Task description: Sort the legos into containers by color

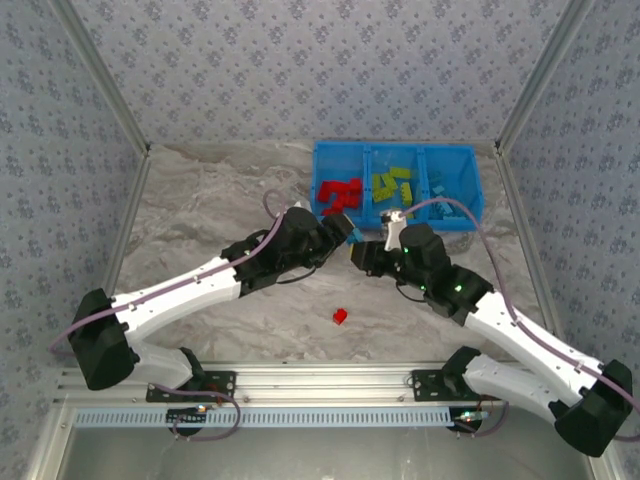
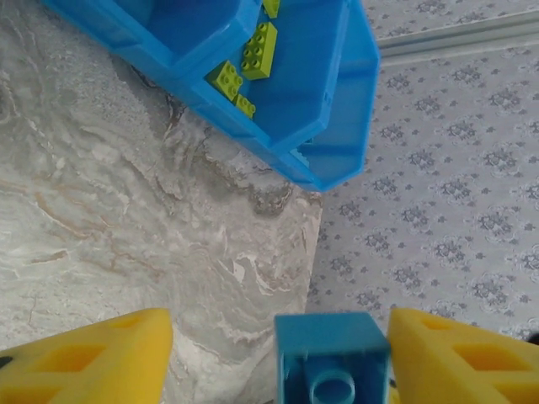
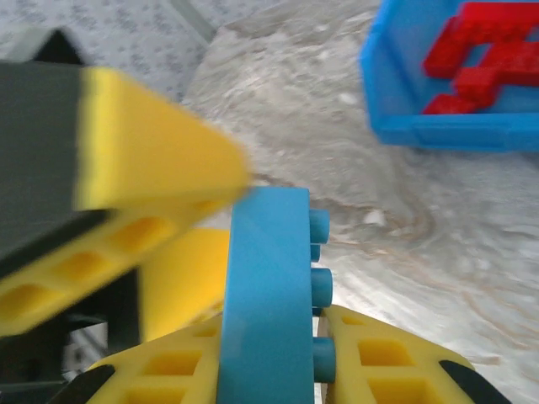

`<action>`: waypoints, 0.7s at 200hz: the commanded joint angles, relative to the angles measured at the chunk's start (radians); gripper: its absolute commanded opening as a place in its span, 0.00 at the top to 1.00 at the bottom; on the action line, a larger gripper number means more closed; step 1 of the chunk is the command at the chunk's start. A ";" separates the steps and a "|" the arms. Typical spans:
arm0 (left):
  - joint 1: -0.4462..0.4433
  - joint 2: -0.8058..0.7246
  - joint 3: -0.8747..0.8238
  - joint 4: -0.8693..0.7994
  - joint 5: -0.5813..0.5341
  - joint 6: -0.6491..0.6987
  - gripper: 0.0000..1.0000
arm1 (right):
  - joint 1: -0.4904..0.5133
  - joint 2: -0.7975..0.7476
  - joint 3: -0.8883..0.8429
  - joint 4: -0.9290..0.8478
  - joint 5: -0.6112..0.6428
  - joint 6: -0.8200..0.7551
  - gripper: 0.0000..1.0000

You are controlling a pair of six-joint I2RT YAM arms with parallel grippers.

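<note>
My right gripper [image 3: 274,337] is shut on a light blue brick [image 3: 265,295] held on edge, studs facing right. My left gripper [image 2: 278,341] stands open around that same brick [image 2: 333,358], which sits close to its right finger [image 2: 463,353] and far from the left one. Both fingers [image 3: 152,151] of the left gripper show beside the brick in the right wrist view. Both grippers meet just in front of the blue bin [image 1: 470,215]. Its left compartment holds red bricks [image 1: 340,192], the middle lime green bricks [image 1: 390,183], the right light blue bricks [image 1: 437,184]. A red brick [image 1: 341,316] lies on the table.
The marble-patterned table [image 1: 200,200] is walled by patterned panels with metal posts [image 1: 105,90]. The bin [image 2: 328,93] stands at the back right, near the table's right edge. A metal rail [image 1: 320,380] runs along the near edge by the arm bases.
</note>
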 commanded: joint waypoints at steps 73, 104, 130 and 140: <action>0.010 -0.311 -0.201 -0.093 0.229 1.089 0.30 | -0.761 0.463 0.364 -0.202 -0.035 -0.173 0.78; -0.004 -0.409 -0.249 -0.183 0.331 1.202 0.18 | -0.806 0.756 0.625 -0.233 -0.078 -0.226 0.76; -0.019 -0.447 -0.279 -0.196 0.336 1.202 0.12 | -0.802 0.959 0.862 -0.336 -0.028 -0.239 0.71; -0.022 -0.449 -0.279 -0.204 0.326 1.189 0.12 | -0.802 1.008 0.934 -0.363 -0.014 -0.241 0.59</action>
